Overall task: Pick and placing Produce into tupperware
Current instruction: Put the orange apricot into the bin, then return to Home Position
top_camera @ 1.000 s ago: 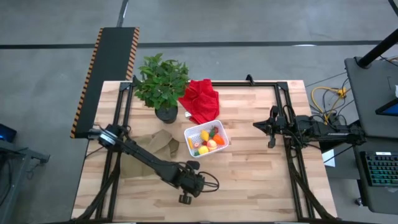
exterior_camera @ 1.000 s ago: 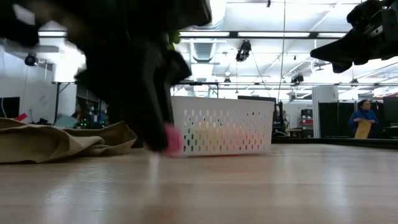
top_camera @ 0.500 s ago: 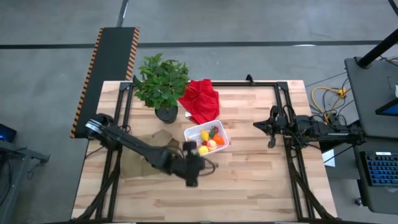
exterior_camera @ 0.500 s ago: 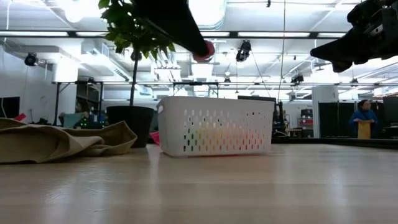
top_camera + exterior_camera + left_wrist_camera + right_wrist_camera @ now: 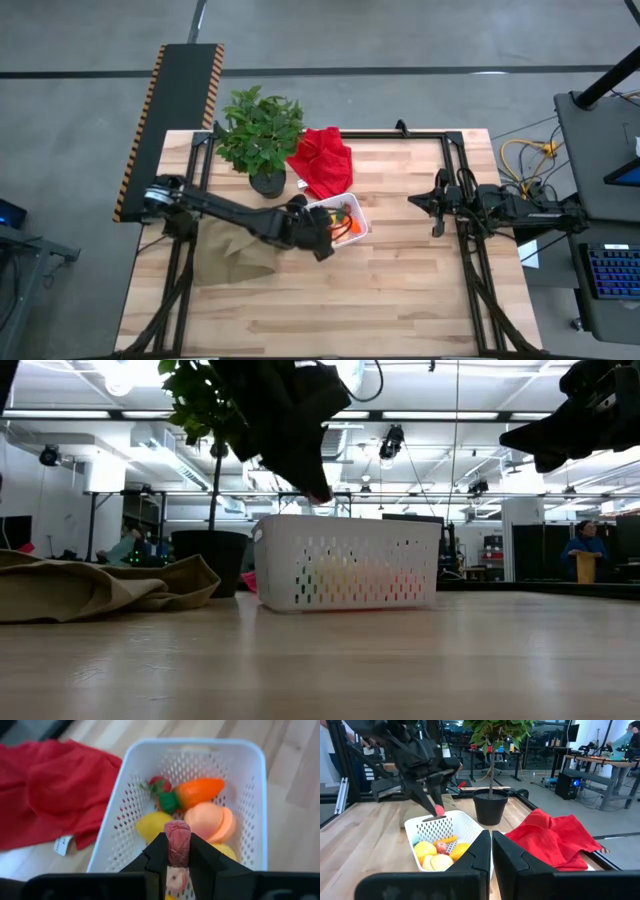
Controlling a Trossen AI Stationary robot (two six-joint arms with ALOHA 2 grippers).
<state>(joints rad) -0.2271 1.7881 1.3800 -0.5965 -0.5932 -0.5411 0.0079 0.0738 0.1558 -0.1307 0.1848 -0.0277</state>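
Note:
My left gripper (image 5: 177, 851) hangs over the white tupperware (image 5: 200, 742), shut on a small pinkish-red berry (image 5: 177, 839). In the low view its tip (image 5: 318, 492) sits just above the container's rim (image 5: 350, 520). An orange carrot (image 5: 200, 791), a peach (image 5: 210, 820), a lemon (image 5: 152, 826) and a red berry (image 5: 159, 785) lie in the container, which rests on the table (image 5: 361, 215). My right gripper (image 5: 412, 201) waits shut at the table's right side, above the wood. My left gripper pinches the pinkish-red berry (image 5: 177, 836) between its two fingertips (image 5: 159, 851), one on each side. The fingers slant down from above. The berry is lifted clear and held over the container's inside, above the other produce.
A potted plant (image 5: 260, 135) and a red cloth (image 5: 322, 160) lie just beyond the container toward the far edge. A crumpled tan bag (image 5: 235, 255) lies to its left under my left arm. Bare wood stretches along the near side. A person (image 5: 582, 552) stands far off in the room.
My left gripper has risen from the table near its near edge with the berry in its fingers. It has travelled toward the far edge to a spot above the container, then come down close to the rim. The berry is lifted clear.

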